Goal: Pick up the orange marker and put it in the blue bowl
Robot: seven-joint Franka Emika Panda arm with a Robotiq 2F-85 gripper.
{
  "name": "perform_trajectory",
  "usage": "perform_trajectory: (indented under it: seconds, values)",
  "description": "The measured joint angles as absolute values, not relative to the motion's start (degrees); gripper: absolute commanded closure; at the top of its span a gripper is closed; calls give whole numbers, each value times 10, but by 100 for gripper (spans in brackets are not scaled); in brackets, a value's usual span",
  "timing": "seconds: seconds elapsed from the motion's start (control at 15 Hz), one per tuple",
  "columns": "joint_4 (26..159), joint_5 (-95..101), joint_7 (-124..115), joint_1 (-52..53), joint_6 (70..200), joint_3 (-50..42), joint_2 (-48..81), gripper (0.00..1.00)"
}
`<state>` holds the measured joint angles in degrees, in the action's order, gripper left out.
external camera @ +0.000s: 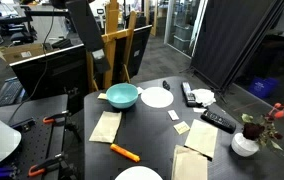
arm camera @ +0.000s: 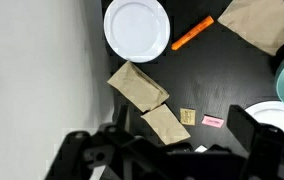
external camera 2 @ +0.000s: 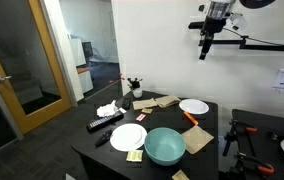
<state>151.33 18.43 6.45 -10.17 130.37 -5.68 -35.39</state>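
Two fingers (arm camera: 254, 140) frame the bottom of your wrist view, spread wide with nothing between them but the tabletop (arm camera: 222, 80) far below. In an exterior view the arm (external camera 2: 217, 20) hangs high over the scene. I judge that to be a survey height, not a grasp height. Below, the orange marker (arm camera: 192, 33) lies flat on bare tabletop between a white plate (arm camera: 137, 28) and a brown paper bag (arm camera: 262, 20), apart from both, so a pinch across its width looks unobstructed. Farther off, the blue bowl (external camera: 122, 95) stands upright, mouth up to receive, beside a second white plate (external camera: 157, 97) and well apart from the marker. Pickup is not yet begun; you must descend and align first.
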Motion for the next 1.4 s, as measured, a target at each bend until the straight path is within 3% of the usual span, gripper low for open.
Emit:
perform_trajectory:
  seconds: [0.73,1.4]
  values:
    - [1517,184,53,-102,1303,-56,-353,0]
    - [1602,178,-146,-123,1331,-34,-342,0]
